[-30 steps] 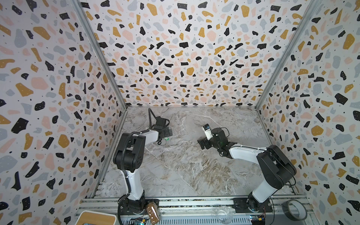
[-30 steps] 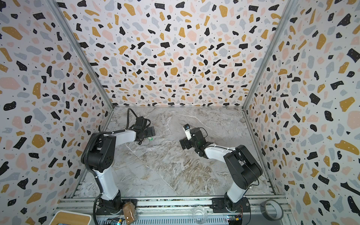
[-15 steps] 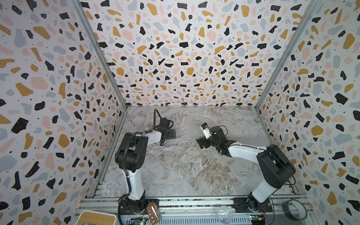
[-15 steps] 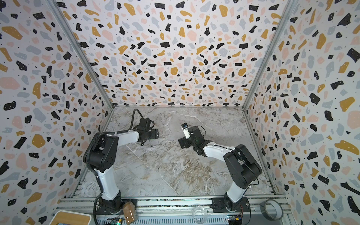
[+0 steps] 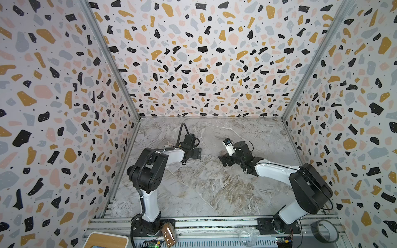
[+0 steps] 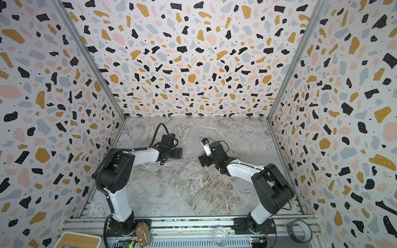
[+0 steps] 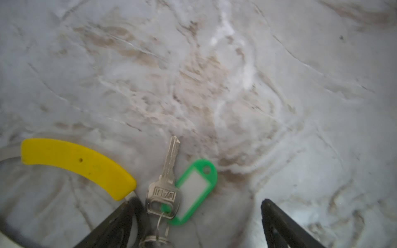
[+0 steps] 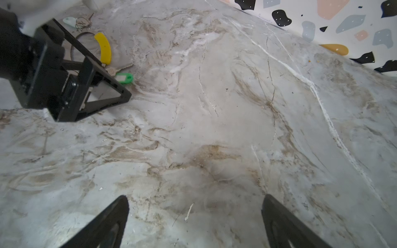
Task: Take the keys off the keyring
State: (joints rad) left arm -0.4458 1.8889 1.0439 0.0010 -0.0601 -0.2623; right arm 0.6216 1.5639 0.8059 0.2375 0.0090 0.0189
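Change over the last second: left end effector point(image 5: 197, 152) has slid right toward mid-surface, jaws still wide apart; right end effector point(image 5: 223, 160) has barely moved, right of centre, jaws also wide apart over the bare marble-pattern surface point(image 8: 214, 128); neither holds anything.

Our read: the left arm is lining up on the key cluster; nothing gripped yet, so no pull-off step is under way; we can't confirm any key is free of the hoop.

Task things, all on the surface left of centre, under the left end effector and mostly hidden by it in both top views:
- large thin grey metal keyring point(image 8: 74, 46) lies flat; a curved yellow plastic sleeve point(image 7: 75, 165) covers one short arc
- small silvery green-tagged key point(image 7: 166, 182) lies flat just beside the sleeve's end, blade pointing away from the left end effector; its bright green oblong tag point(image 7: 195, 191) touches the key head, roughly between the black fingers point(image 7: 116, 225)
- a small wire ring point(image 7: 154, 238) joins tag and key at the head; one finger hides the hoop wire there, so we cannot tell whether that ring is on the hoop
- second silvery mint-tagged key point(image 8: 90, 16), with its pale whitish-mint tag point(image 8: 69, 21), lies just past the hoop's opposite side, close to it; too small to tell whether it is attached

Left wrist view is fairly sharp.
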